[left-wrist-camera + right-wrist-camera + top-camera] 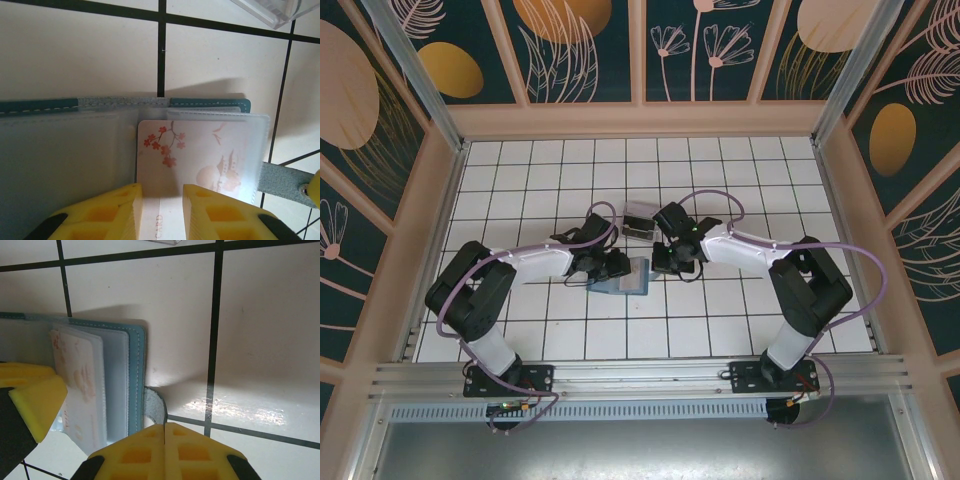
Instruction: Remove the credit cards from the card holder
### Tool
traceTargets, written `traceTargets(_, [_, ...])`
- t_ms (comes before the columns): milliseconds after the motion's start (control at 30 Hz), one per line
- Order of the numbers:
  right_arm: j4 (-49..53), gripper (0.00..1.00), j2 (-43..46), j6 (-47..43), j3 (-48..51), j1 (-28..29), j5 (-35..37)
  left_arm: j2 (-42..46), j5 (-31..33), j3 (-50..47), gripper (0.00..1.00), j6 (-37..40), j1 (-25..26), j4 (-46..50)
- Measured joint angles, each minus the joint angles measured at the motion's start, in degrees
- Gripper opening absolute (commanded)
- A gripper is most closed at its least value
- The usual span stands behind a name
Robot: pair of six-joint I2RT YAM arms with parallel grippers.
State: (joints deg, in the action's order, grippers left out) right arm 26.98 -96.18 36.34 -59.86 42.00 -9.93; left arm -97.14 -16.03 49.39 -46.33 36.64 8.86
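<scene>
White tiles bear the open teal card holder, blossom-printed credit card inside.

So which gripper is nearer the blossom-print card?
Left. The left gripper is over the left part of the blossom-print card; the right gripper is shut by the strap, beyond the card holder.

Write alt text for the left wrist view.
A white card printed with red blossoms and a pagoda sits in a clear sleeve of an open teal wallet, between the left tool's spread yellow fingers. White tiled floor behind; clear tray corner top right.
</scene>
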Motion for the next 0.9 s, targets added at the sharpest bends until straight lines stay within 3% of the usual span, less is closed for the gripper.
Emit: traceTargets(900, [0.42, 0.00, -0.52, 0.00, 0.00, 0.00, 0.02, 2.16, 1.86, 0.00, 0.37, 0.00, 0.00, 1.42])
